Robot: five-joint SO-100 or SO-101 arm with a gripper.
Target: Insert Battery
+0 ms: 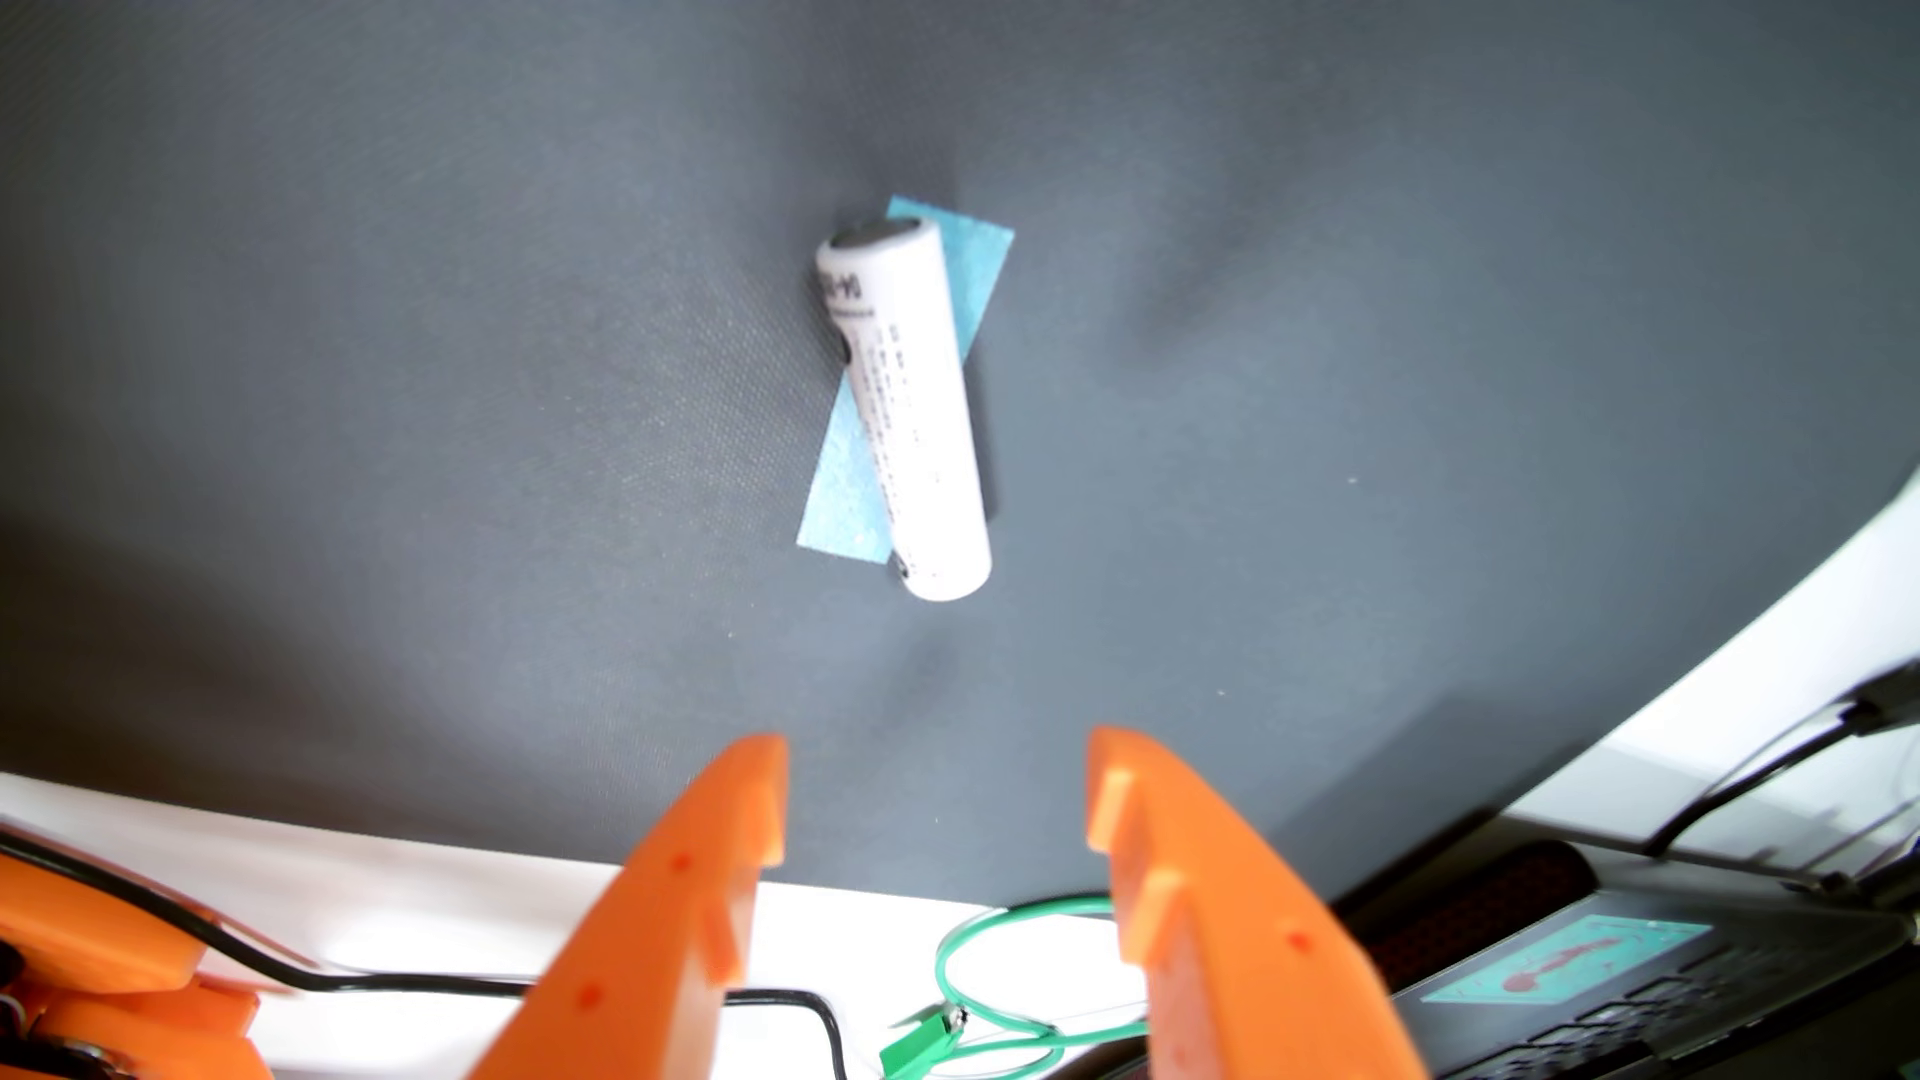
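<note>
White cylindrical battery (pixel 904 410) lies on its side on a dark grey mat (pixel 416 363), roughly centre of the wrist view, long axis running near-vertical in frame with a slight tilt, top end leaning left. Fine grey print runs along its left side, too blurred to read. Dark flat terminal face shows at the top end. It rests across a light blue strip (pixel 847 488) of tape or paper that lies diagonally under it; one corner of the strip pokes out upper right of the battery, the other lower left.

Gripper (pixel 935 794) is orange, entering from the bottom edge, two fingers spread wide with clear gap between the tips, nothing between them. Tips sit below the battery in frame, apart from it, no contact. Stepped notches visible on the inner faces of both fingers.

Mat edge runs along the bottom; beyond it a white table (pixel 416 903). On the table: a black cable (pixel 364 981) running left to centre, a green wire (pixel 997 997) looped with a green clip at its end, orange arm parts (pixel 94 955) at bottom left. Bottom right, a dark laptop (pixel 1662 987) with a teal sticker near its keyboard, more black cables behind it.
</note>
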